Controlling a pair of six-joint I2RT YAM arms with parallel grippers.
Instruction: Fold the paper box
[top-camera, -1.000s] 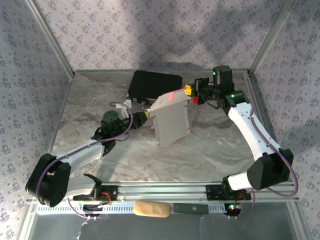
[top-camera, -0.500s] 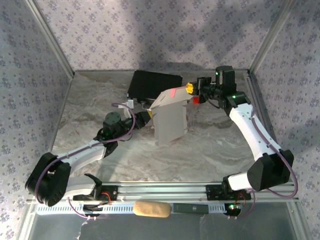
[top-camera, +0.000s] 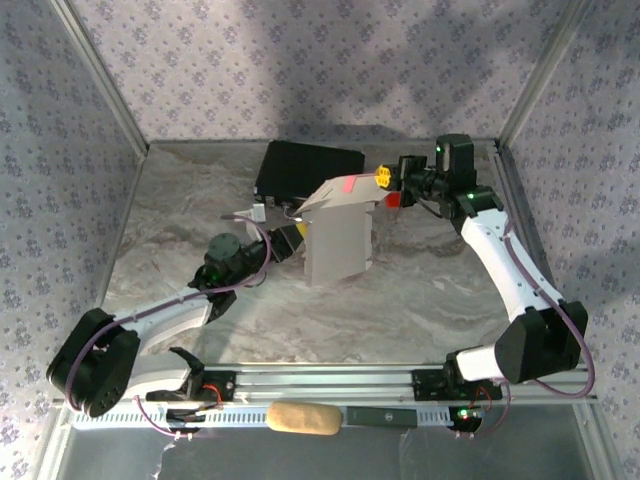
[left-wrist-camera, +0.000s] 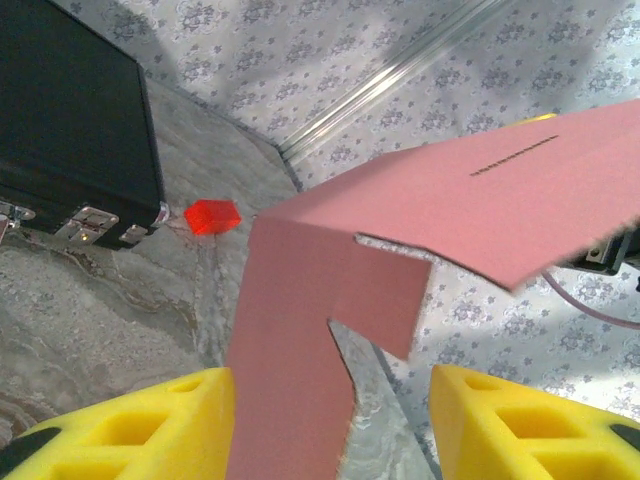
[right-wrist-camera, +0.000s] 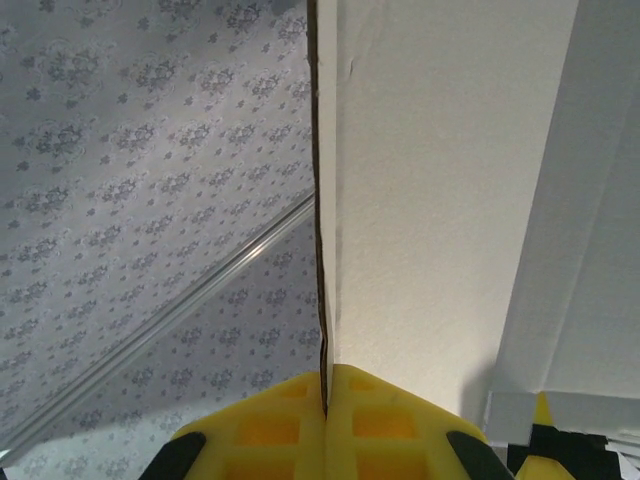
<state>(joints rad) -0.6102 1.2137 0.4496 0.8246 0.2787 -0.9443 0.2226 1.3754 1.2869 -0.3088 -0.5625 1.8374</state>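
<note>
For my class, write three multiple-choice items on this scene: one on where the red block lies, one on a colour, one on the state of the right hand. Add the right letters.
1. The red block lies: A on the table; B on the paper box; C in mid-air.
2. The fingers of the left hand are: A green; B yellow; C blue.
3. The right hand is: A open; B shut on nothing; C shut on the paper box.

Answers: A, the left wrist view shows it on the marbled surface. B, both pads are yellow. C, the right wrist view shows its fingers pinching the card's edge.
</note>
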